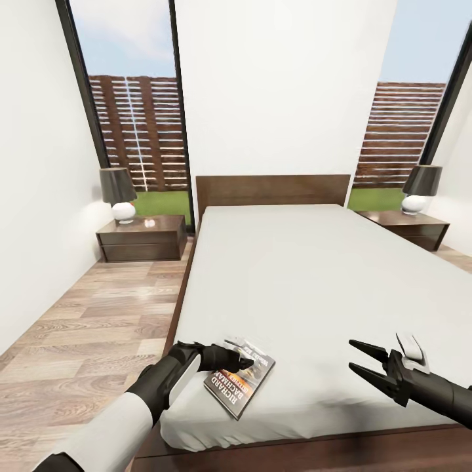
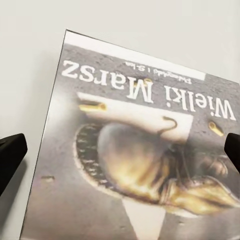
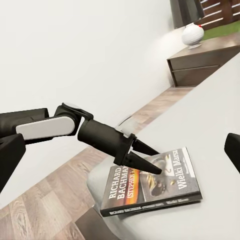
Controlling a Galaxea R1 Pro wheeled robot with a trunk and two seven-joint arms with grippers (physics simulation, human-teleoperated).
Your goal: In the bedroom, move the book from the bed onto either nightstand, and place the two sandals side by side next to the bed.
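The book [image 1: 239, 379] lies flat on the pale grey mattress [image 1: 308, 282] near the bed's front left corner, its dark pictured cover [image 2: 135, 150] facing up. My left gripper [image 1: 248, 360] hovers open just over the book's far half, with one fingertip [image 2: 10, 150] off one side of the cover and the other over it. In the right wrist view the left gripper [image 3: 150, 160] points down at the book [image 3: 165, 187]. Above bare mattress to the right, my right gripper [image 1: 353, 355] is open and holds nothing. The sandals are out of view.
A dark nightstand [image 1: 141, 237] with a lamp [image 1: 118, 193] stands left of the headboard, across a strip of wood floor [image 1: 98, 328]. A second nightstand [image 1: 410, 228] with a lamp [image 1: 421, 189] stands at the right. White walls and tall windows close the room.
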